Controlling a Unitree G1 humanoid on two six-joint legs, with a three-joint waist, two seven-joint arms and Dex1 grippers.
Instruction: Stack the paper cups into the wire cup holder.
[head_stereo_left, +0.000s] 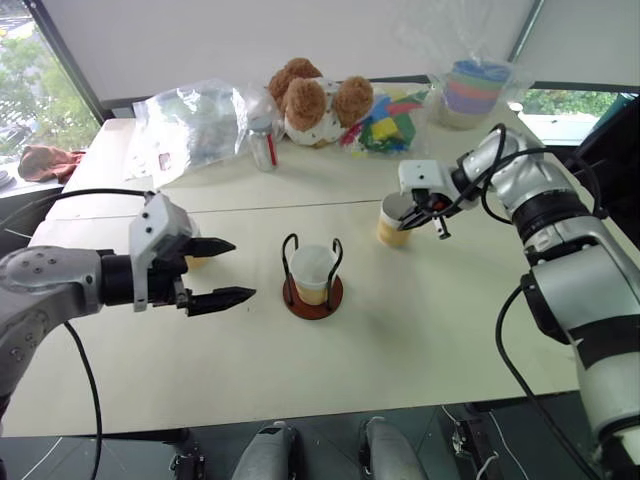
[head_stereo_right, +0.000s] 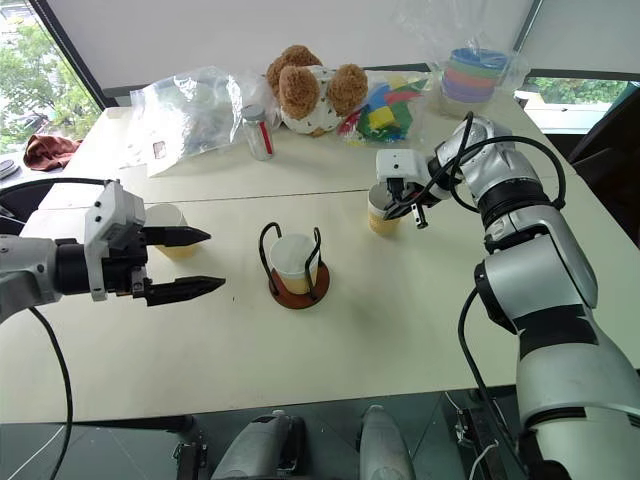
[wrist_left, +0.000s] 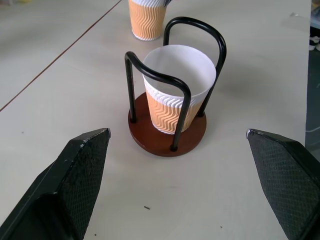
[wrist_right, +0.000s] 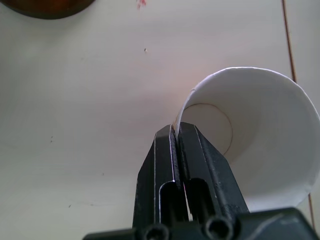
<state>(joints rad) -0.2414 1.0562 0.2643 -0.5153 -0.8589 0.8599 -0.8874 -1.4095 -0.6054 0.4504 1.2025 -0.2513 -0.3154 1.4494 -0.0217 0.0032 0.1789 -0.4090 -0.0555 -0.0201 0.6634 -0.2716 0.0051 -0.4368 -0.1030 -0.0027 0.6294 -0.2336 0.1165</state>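
by the window, cream table (head_stereo_left: 420, 330): r gripper (wrist_right: 176, 131) pinching cup (wrist_right: 260, 135) rim, l gripper (head_stereo_left: 222, 270) spread wide.

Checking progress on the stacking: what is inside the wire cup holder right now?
One paper cup stands upright inside the wire cup holder, between its two wire loops. Its white inside looks empty as far down as shows; the very bottom is hidden by the cup's near wall.
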